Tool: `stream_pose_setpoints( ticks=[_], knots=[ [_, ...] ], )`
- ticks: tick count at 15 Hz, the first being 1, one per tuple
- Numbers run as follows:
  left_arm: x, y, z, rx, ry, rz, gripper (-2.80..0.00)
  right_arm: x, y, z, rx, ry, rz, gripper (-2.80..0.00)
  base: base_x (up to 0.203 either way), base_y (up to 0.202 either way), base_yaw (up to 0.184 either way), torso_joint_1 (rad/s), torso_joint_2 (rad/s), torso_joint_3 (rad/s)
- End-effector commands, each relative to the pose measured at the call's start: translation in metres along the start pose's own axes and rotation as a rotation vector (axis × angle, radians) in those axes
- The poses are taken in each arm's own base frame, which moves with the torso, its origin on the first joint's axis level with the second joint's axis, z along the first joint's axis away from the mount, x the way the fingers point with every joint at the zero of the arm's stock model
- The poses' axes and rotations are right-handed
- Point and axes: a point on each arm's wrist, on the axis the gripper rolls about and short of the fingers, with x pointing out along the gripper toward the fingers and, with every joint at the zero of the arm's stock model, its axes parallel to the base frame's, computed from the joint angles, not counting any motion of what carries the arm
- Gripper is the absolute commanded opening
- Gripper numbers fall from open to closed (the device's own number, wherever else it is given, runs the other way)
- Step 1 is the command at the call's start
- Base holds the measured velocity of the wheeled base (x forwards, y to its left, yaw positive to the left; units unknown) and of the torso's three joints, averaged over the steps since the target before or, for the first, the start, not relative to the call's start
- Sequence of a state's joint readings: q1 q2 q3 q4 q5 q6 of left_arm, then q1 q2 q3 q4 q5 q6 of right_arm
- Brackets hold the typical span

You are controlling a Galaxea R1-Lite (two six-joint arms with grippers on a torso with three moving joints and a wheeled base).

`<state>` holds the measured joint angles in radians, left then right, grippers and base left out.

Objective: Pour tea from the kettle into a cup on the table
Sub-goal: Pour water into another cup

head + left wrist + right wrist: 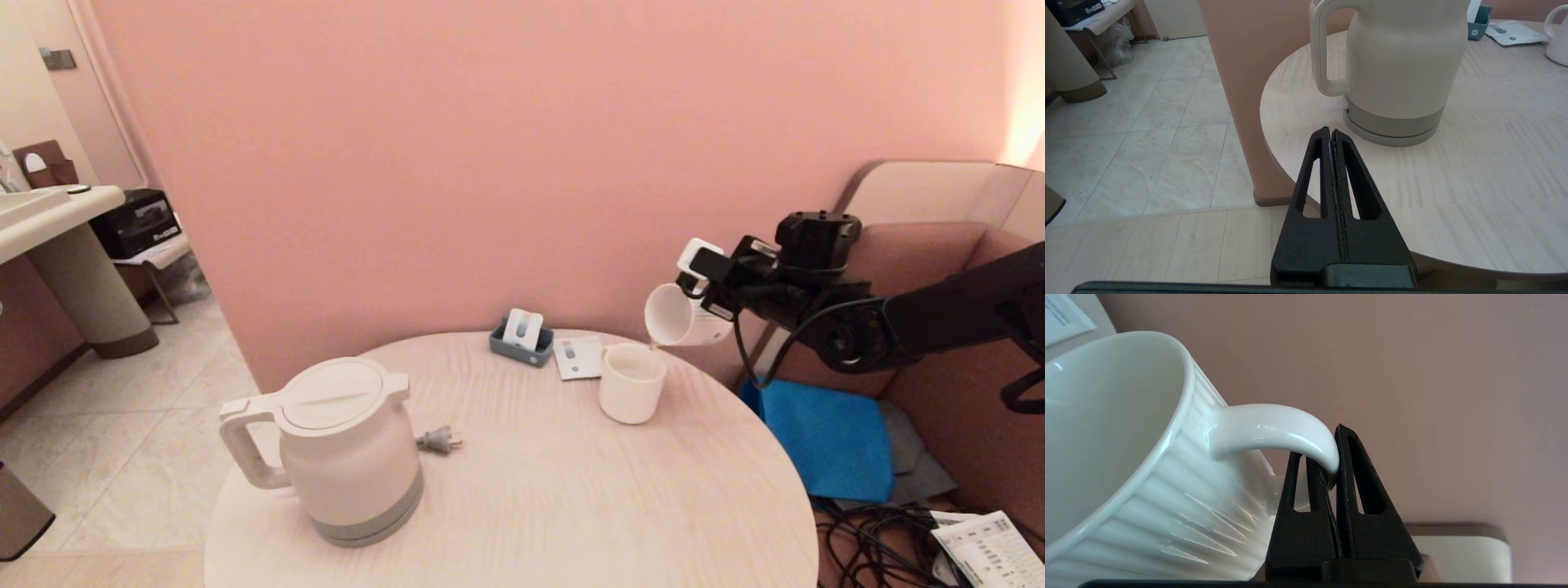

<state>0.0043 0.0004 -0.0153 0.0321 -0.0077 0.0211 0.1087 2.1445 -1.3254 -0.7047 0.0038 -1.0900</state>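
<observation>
While the kettle (pixel 343 453) stands on the table (pixel 571 498), the right gripper (pixel 1331 457) clamps the ribbed cup (pixel 682 314) by its handle, tipped over a plain cup (pixel 631 382); left gripper (pixel 1331 134) closed, empty.

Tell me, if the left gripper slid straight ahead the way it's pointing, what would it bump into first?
Most likely the kettle. The left gripper, fingers shut, points over the table edge at the kettle's grey base, beside its loop handle. Bare tabletop lies between them; height is hard to judge.
</observation>
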Motion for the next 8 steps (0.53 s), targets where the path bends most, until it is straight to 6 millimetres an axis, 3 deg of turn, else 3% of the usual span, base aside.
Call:
stream_pose_setpoints(
  ticks=[1, 8],
  knots=[
    [0.0, 0.0, 0.0, 0.0, 0.0, 0.0, -2.8, 0.0038, 0.0009, 0.0003, -0.019, -0.005, -0.005, -2.8, 0.0, 0.0, 0.0, 0.0, 0.0, 0.0],
    [0.0, 0.0, 0.0, 0.0, 0.0, 0.0, -2.8, 0.0052, 0.0022, 0.009, -0.096, -0.027, -0.009, -2.8, 0.0, 0.0, 0.0, 0.0, 0.0, 0.0]
  ],
)
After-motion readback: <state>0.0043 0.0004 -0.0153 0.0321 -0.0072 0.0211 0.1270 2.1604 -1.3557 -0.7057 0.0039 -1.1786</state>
